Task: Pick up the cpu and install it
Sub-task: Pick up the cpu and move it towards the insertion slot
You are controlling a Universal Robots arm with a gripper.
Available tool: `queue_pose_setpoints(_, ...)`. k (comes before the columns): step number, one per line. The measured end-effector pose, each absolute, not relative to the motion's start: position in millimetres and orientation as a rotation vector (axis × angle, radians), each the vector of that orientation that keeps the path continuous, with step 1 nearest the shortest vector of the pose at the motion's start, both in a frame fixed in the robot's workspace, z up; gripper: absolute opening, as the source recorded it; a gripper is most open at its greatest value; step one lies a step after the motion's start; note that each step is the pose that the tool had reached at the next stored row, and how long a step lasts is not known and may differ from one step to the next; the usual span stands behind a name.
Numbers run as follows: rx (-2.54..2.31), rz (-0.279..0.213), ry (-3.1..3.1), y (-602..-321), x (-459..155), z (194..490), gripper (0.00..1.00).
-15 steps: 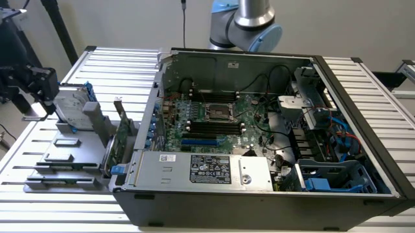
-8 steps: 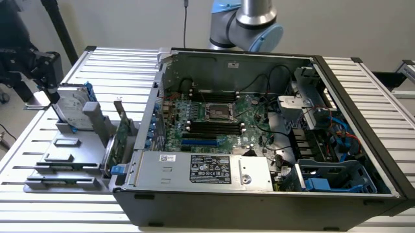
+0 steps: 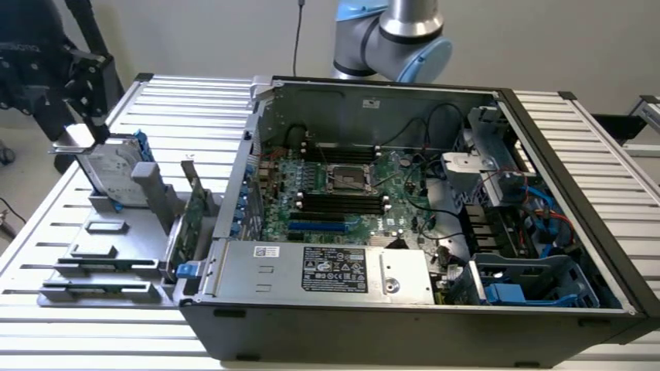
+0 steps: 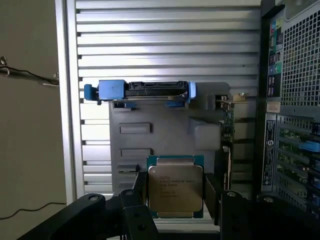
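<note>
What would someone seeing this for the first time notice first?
The silver-grey square cpu, clamped between the black hand's fingers above the grey holder tray. Next, the big open black computer case on the slatted metal table, its green motherboard laid bare, and the silver hard drive with blue rails standing upright at the exterior view's left.

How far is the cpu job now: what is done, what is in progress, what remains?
Done: the hand is at the cpu, over the grey holder. In hand: the pick-up; the cpu is gripped and lifted. Left: the install, as the motherboard socket looks empty.
</note>
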State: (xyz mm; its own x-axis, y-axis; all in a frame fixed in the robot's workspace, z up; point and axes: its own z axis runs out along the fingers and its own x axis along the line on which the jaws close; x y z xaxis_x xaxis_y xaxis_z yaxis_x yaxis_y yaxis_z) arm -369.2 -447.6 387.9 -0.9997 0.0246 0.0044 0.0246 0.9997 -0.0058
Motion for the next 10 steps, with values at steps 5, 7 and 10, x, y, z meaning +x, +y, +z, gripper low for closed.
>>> queue_pose_setpoints(5, -0.036, 0.002, -3.132, -448, -347, 407, 0.55)
queue_pose_setpoints(7, -0.035, 0.001, -3.131, -448, -338, 413, 0.55)
queue_pose_setpoints(10, -0.035, -0.001, -3.129, -448, -324, 418, 0.55)
